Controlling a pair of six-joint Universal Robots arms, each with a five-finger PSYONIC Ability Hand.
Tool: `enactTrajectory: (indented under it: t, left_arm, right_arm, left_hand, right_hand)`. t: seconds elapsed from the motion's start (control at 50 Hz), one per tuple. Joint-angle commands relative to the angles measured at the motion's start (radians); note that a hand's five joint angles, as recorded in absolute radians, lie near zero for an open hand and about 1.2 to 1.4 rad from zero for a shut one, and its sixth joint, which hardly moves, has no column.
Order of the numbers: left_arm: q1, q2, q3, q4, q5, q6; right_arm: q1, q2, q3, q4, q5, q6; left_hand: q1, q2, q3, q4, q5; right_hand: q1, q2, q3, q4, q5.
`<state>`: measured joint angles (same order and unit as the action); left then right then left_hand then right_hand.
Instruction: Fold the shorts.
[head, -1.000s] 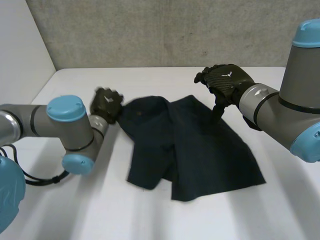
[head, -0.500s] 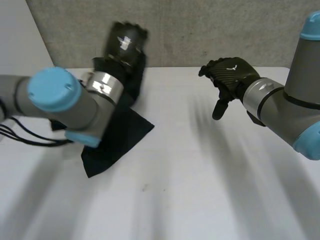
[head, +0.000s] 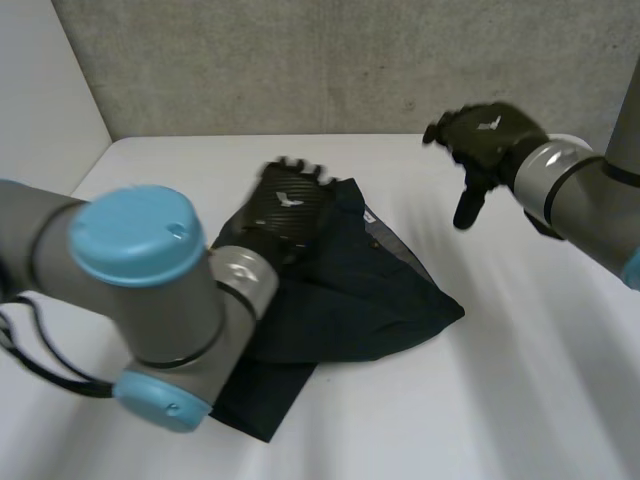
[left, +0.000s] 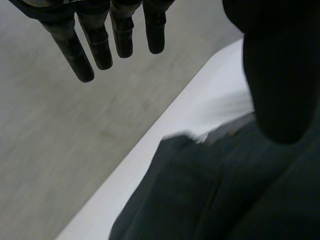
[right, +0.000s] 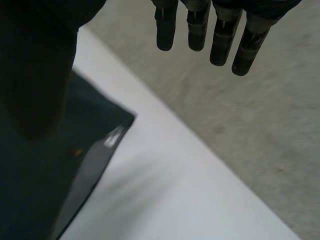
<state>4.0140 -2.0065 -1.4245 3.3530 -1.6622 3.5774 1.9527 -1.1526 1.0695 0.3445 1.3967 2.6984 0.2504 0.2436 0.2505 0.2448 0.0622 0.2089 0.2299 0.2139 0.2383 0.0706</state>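
Note:
The dark navy shorts (head: 370, 290) lie in a loose, partly doubled heap on the white table (head: 520, 400), with a pale label (head: 371, 215) showing at their far edge. My left hand (head: 290, 205) hovers over the heap's far left part, open. In the left wrist view its fingers (left: 115, 35) are straight and hold nothing, with the shorts (left: 200, 200) below the palm. My right hand (head: 488, 140) hangs open above bare table, to the right of the shorts and clear of them. In the right wrist view the shorts (right: 50, 170) lie under its thumb.
My left arm (head: 150, 300) reaches across the near left of the table and covers part of the cloth. A grey concrete wall (head: 330, 60) runs along the table's far edge. White table surface lies to the right of the shorts and in front of them.
My left hand swung the shorts up, then let go. The shorts now lie heaped mid-table under the open left hand. My right hand drifted slightly right.

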Motion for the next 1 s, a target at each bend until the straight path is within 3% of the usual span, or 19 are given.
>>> enactTrajectory:
  t: [0.02, 0.14, 0.24, 0.44, 0.52, 0.54, 0.58, 0.72, 0.86, 0.88, 0.96, 1.0]
  left_arm:
    - [0.016, 0.138, -0.140, -0.174, -0.166, -0.192]
    - [0.002, 0.170, -0.241, -0.358, -0.172, -0.415]
    - [-0.012, 0.170, -0.289, -0.363, -0.177, -0.496]
    - [0.037, 0.058, -0.289, -0.294, -0.182, -0.496]
    - [0.057, 0.034, -0.272, -0.273, -0.180, -0.497]
    - [0.066, 0.034, -0.271, -0.256, -0.180, -0.496]
    - [0.074, 0.035, -0.269, -0.242, -0.180, -0.496]
    - [0.079, 0.100, -0.248, -0.230, -0.174, -0.493]
    - [0.065, 0.204, -0.200, -0.231, -0.169, -0.439]
    - [0.062, 0.213, -0.194, -0.233, -0.168, -0.427]
    - [0.040, 0.241, -0.175, -0.234, -0.168, -0.382]
    - [0.030, 0.259, -0.166, -0.237, -0.169, -0.356]
  right_arm:
    - [0.009, 0.004, 0.128, 0.125, -0.057, -0.149]
    - [-0.003, 0.002, 0.343, -0.112, -0.065, -0.147]
    - [-0.002, 0.014, 0.472, -0.292, -0.105, -0.157]
    - [-0.003, 0.118, 0.535, -0.433, -0.142, -0.160]
    - [-0.003, 0.148, 0.529, -0.469, -0.139, -0.160]
    - [-0.003, 0.149, 0.529, -0.475, -0.139, -0.158]
    - [-0.003, 0.151, 0.527, -0.484, -0.140, -0.158]
    - [-0.003, 0.148, 0.518, -0.490, -0.143, -0.118]
    - [0.005, 0.145, 0.517, -0.490, -0.127, 0.049]
    - [0.006, 0.146, 0.514, -0.492, -0.123, 0.072]
    - [0.009, 0.181, 0.486, -0.493, -0.091, 0.155]
    - [-0.003, 0.177, 0.465, -0.501, -0.045, 0.167]
  left_hand:
    - [0.045, 0.052, 0.045, 0.051, 0.059]
    - [0.034, 0.040, 0.034, 0.039, 0.047]
    - [0.034, 0.040, 0.033, 0.039, 0.047]
    - [0.218, 0.225, 0.218, 0.224, 0.232]
    - [0.722, 0.729, 0.722, 0.728, 0.736]
    - [0.962, 0.969, 0.962, 0.967, 0.976]
    - [1.145, 1.152, 1.145, 1.151, 1.159]
    - [1.146, 1.153, 1.146, 1.151, 1.160]
    - [1.146, 1.153, 1.146, 1.151, 1.160]
    - [1.146, 1.153, 1.146, 1.151, 1.160]
    - [1.146, 1.153, 1.146, 1.151, 1.160]
    - [1.146, 1.153, 1.146, 1.151, 1.160]
  right_hand:
    - [-0.034, -0.055, -0.039, -0.064, -0.071]
    - [0.017, -0.004, 0.012, -0.013, -0.020]
    - [0.061, 0.040, 0.056, 0.031, 0.025]
    - [0.173, 0.152, 0.168, 0.143, 0.136]
    - [0.193, 0.172, 0.188, 0.164, 0.157]
    - [0.196, 0.175, 0.191, 0.167, 0.160]
    - [0.217, 0.195, 0.212, 0.187, 0.180]
    - [0.223, 0.201, 0.218, 0.193, 0.186]
    - [0.237, 0.216, 0.232, 0.208, 0.201]
    - [0.275, 0.254, 0.270, 0.246, 0.239]
    - [1.185, 1.164, 1.180, 1.156, 1.149]
    - [1.187, 1.166, 1.182, 1.158, 1.151]
